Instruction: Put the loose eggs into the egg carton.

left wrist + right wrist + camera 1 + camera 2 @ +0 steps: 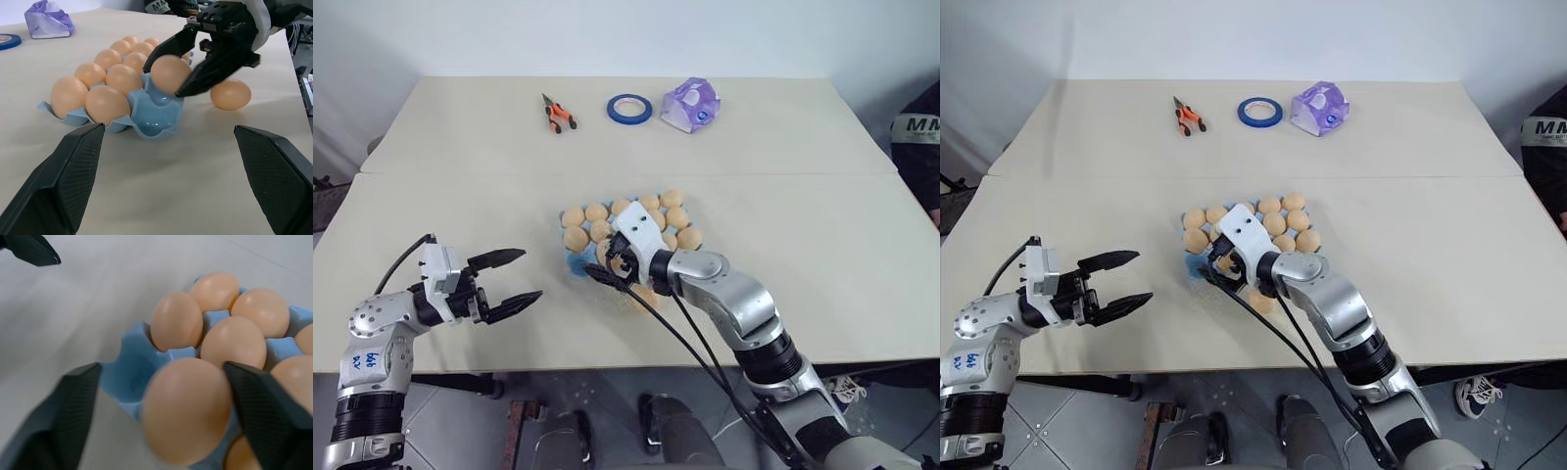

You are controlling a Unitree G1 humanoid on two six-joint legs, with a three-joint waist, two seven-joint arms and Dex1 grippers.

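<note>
Egg between spread fingers at the carton's near edge

Left to right, we saw the left claw (511, 277) open and empty, then the right claw (182, 63) spread around an egg (169, 73) at the egg carton (155, 113); the left wrist view added one loose egg (230, 94) on the table (822, 255).

Three things are lying in a row near the far edge of the beige surface (450, 157) — orange-handled pliers (558, 116) on the left, a blue tape ring (629, 109) lying flat in the middle, and a purple-and-white faceted packet (690, 105) on the right, just beside the ring. At the right edge, a person in dark clothing (918, 147) is standing or sitting beside the surface — only partly showing.
</note>
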